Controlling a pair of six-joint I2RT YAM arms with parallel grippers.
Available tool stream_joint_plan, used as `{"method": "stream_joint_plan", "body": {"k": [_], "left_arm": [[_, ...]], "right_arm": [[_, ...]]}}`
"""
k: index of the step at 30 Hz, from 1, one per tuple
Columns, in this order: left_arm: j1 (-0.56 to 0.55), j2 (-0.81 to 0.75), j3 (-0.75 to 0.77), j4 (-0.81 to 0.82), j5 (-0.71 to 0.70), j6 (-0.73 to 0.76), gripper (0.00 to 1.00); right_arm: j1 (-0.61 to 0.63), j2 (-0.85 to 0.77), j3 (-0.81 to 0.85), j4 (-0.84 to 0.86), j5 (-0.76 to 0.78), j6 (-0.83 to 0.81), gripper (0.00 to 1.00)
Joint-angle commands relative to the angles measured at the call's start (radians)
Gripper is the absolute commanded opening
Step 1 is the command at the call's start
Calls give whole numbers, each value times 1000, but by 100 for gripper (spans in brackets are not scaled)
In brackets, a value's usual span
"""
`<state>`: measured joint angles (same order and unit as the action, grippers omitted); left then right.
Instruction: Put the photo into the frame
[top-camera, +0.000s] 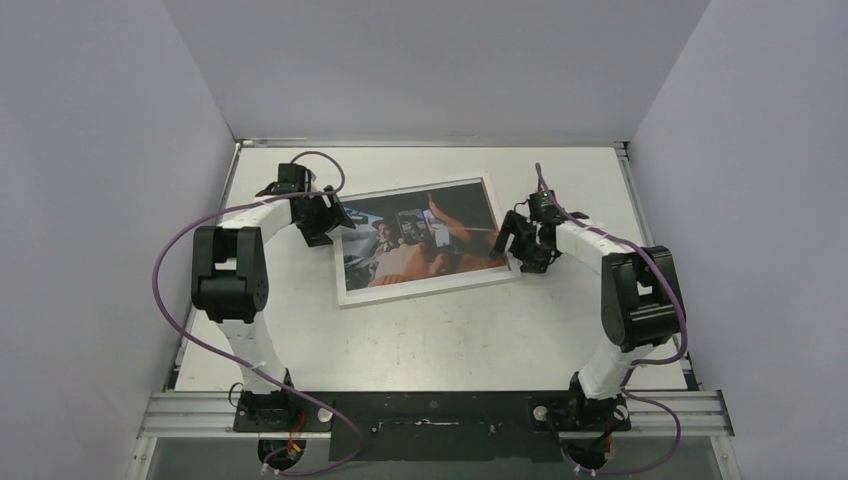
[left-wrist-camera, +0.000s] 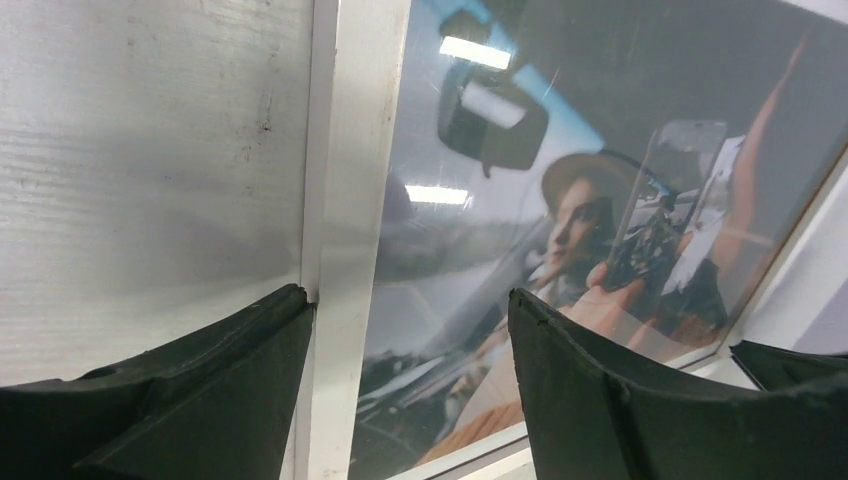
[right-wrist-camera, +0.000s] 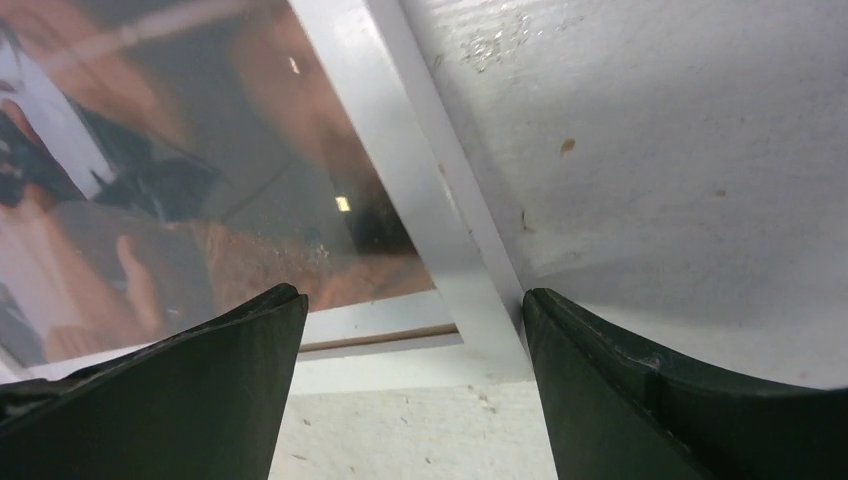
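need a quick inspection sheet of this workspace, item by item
surface: white table, scuffed and speckled in the wrist views
job's things: photo lies face up mid-table within the frame; light reflections suggest a pane over it, cannot confirm
clutter: nothing seen
grippers: left hand open, straddling the frame's left edge; right hand open, straddling its right edge by a corner; neither holds anything
cables: purple cables loop off both arms, clear of the photo
surroundings: plain pale walls on three sides
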<state>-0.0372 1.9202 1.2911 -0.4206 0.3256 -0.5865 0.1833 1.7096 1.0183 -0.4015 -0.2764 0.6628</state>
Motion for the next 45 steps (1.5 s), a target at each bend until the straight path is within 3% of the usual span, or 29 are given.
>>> {"method": "stream_joint_plan", "body": {"k": [1,8,16,24,28,30,35,40,43,44,45], "left_arm": [[-20,10,75,-110,-86,91,71],[-20,11,95,-139,-53,135,73],[-26,-1,69,-116,-11,132,73],[-26,-8,80,-115,2,128,73],[-27,-12,90,-125,-23,122,74],[-27,-29,94,-139,-54,124,73],[-27,-138,74,-177,-163,138,74],[-26,-347,-22,-197,-229,133,75],[-26,-489,-76,-233,-250,135,83],[-26,-535,-95,-249,-259,132,94],[-27,-588,-111,-266,-272,124,97]], "right_arm": [[37,9,136,-184,188,-159,82],[66,184,337,-302,156,-316,82],[132,242,347,-317,200,-348,81],[129,204,324,-315,231,-321,58],[126,178,304,-297,212,-303,53],[125,161,302,-294,209,-299,53],[124,77,310,-286,232,-263,66],[119,-115,246,-242,373,-181,73],[114,-245,158,-233,472,-109,72],[114,-290,128,-237,508,-88,72],[113,-335,106,-253,541,-70,72]]}}
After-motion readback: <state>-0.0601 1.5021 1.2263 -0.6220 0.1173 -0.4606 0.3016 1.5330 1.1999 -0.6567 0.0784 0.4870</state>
